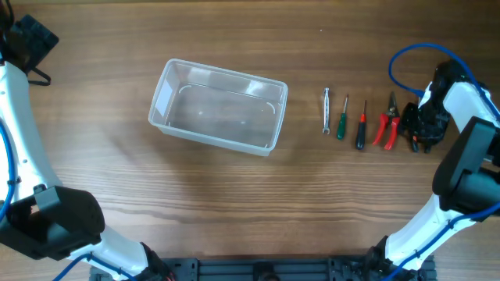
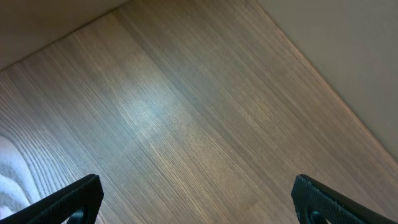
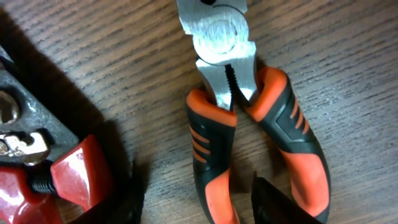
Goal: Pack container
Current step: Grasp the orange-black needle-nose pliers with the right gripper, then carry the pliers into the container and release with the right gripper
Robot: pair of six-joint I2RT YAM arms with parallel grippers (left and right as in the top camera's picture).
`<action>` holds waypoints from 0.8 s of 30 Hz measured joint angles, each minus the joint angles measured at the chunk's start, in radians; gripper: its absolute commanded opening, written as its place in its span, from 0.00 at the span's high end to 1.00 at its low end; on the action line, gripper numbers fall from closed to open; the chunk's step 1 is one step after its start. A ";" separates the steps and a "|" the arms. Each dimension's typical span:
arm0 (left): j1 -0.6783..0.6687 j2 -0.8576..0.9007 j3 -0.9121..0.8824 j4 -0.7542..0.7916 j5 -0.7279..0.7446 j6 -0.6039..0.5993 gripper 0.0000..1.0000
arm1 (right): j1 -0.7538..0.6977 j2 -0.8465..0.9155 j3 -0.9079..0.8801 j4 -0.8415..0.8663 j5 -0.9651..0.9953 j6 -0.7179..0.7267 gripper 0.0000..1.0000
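Container [image 1: 162, 97] empty; left jaws spread wide, right jaws parted above pliers [image 3: 217, 37].

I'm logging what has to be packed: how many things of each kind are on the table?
clear container: 1
silver tool, likely a wrench: 1
screwdrivers: 2, the green-handled screwdriver and the red-and-black screwdriver
pliers: 2, the red pliers and the orange-and-black pliers
Total: 6
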 measured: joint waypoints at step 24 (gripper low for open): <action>0.000 0.000 0.000 0.000 0.000 0.003 0.00 | 0.221 -0.517 0.297 -0.117 -0.253 0.053 0.96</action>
